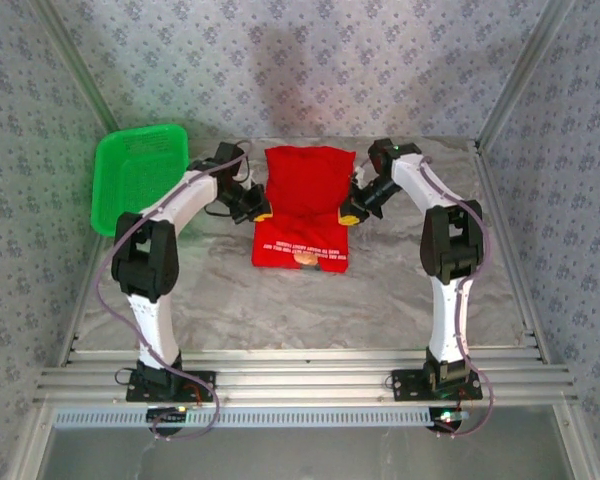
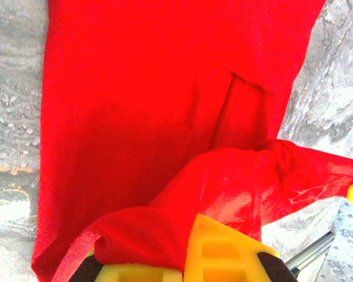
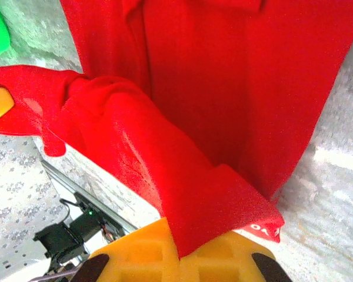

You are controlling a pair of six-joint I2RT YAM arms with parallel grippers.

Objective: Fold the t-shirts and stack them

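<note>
A bright red cloth t-shirt lies mid-way across the grey marbled tabletop, toward its far side. The left gripper is at the shirt's left edge and the right gripper is at its right edge. Each has its jaws clamped on a bunched fold of red cloth, which drapes over the yellow fingers. The shirt's far half is plain red. Its near half hangs from the raised grippers, showing white lettering and some tan print at the near hem. A green plastic mesh basket sits at the far left, apart from the shirt.
</note>
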